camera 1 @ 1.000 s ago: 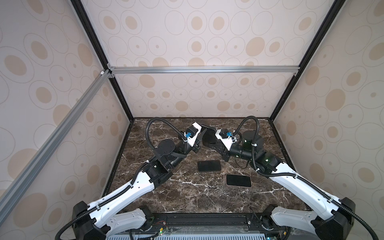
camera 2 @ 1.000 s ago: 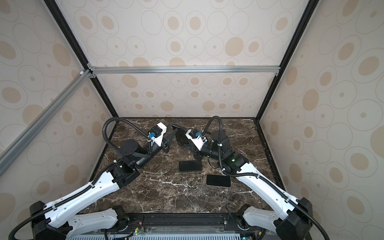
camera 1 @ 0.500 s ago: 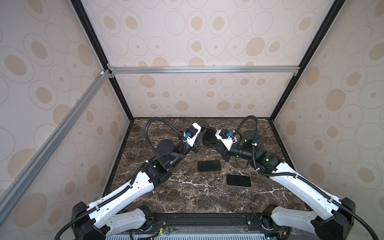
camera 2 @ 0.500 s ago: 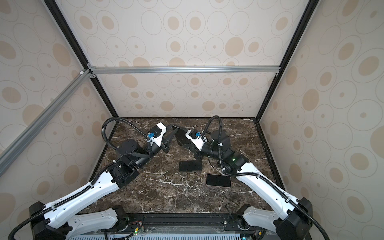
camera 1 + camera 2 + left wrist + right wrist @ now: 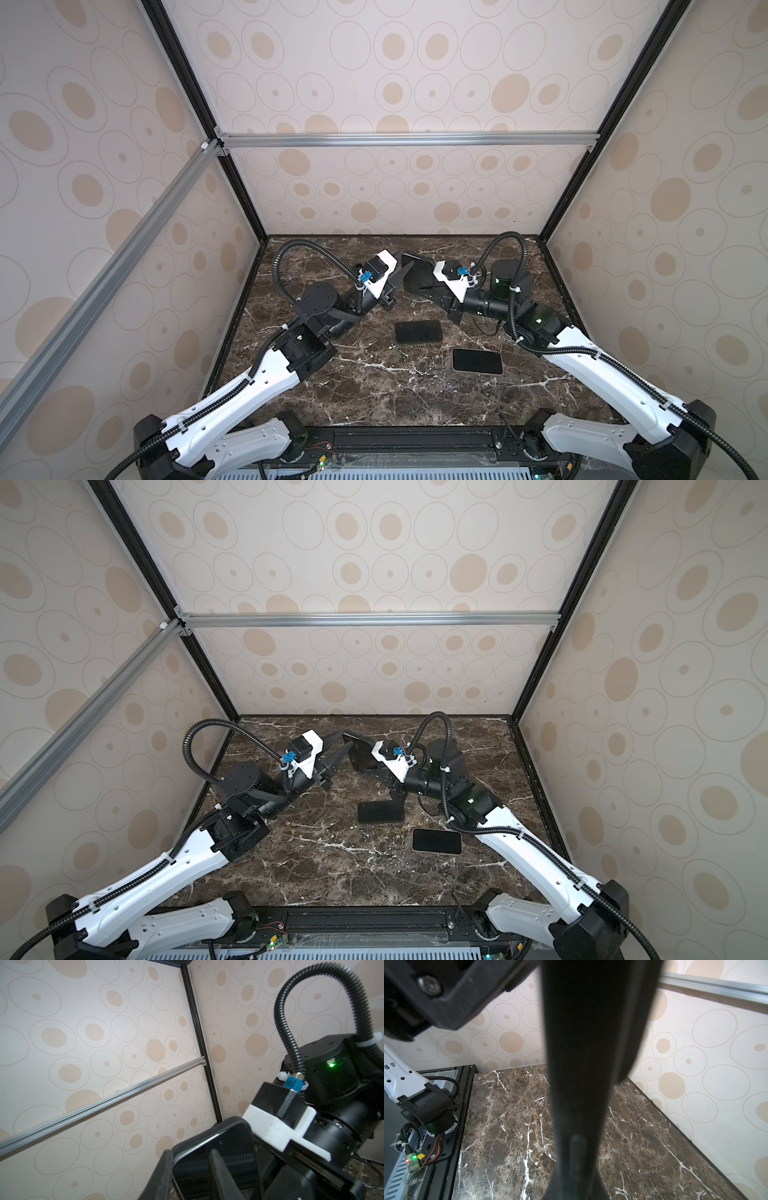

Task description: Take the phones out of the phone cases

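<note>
Soft even light, barely any shadows. Top views sharp, edges bowed. Right wrist view: right gripper (image 5: 577, 1142) and phone case (image 5: 633, 1022) are just dark blur; bench (image 5: 508, 1115) beyond the gripper is crisp.

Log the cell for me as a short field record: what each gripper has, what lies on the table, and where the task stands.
held item: cased phone, dark, up off the table at back middle
right gripper: shut on cased phone
left gripper: fingers straddle one edge of cased phone; grip unclear
table: brown marble, two phones lying flat, apart
dark phone: near centre
light-rimmed phone: nearer the front, right of the dark phone
task status: held phone not yet out of its case
</note>
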Robot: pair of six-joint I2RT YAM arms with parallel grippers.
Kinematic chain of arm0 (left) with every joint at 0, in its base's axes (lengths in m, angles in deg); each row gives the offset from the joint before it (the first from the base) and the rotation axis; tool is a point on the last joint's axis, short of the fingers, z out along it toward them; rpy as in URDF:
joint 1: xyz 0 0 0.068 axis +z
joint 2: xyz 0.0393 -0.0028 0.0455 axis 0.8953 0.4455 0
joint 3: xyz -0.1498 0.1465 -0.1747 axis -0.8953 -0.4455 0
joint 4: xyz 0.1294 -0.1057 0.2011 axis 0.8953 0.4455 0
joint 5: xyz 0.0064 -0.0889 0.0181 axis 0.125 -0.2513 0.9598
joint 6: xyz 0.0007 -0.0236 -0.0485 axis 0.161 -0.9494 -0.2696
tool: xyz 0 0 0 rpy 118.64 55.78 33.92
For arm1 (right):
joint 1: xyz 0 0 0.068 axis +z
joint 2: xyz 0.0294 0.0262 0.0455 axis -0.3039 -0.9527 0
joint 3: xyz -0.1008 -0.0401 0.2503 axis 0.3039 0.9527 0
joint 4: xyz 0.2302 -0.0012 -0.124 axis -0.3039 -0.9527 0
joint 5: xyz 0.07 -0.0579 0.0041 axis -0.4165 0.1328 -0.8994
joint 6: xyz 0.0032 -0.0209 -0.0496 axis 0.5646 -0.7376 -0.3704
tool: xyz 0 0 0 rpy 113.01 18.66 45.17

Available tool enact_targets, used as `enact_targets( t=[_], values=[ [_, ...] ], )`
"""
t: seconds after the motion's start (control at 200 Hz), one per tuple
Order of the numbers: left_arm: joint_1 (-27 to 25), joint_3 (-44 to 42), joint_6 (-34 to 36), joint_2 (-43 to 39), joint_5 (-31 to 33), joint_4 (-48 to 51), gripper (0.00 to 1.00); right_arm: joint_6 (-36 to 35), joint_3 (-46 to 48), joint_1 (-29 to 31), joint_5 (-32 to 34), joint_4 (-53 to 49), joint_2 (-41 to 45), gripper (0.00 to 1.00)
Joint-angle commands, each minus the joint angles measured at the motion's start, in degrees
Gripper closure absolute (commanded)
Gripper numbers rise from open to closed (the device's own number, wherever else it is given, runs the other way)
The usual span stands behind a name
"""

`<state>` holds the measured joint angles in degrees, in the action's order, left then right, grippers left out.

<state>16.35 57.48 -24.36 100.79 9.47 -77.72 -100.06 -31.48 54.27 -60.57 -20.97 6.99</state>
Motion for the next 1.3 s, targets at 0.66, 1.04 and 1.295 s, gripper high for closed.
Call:
enact_targets(
  t=[0.66,1.04,1.295],
  values=[
    [-1.0,-1.9,-1.0,2.2,-5.2,5.3,0.69,-7.9,-0.1,2.2,-1.1,7.1,3.8,1.0],
    [-1.0,-1.7,-0.9,2.4,-5.3,5.1,0.68,-2.2,-0.9,2.2,4.6,6.9,3.3,1.0],
    [-1.0,-1.2,-0.9,3.0,-6.6,5.8,0.68,-6.5,-1.8,2.2,-2.0,4.5,3.1,1.0]
  ],
)
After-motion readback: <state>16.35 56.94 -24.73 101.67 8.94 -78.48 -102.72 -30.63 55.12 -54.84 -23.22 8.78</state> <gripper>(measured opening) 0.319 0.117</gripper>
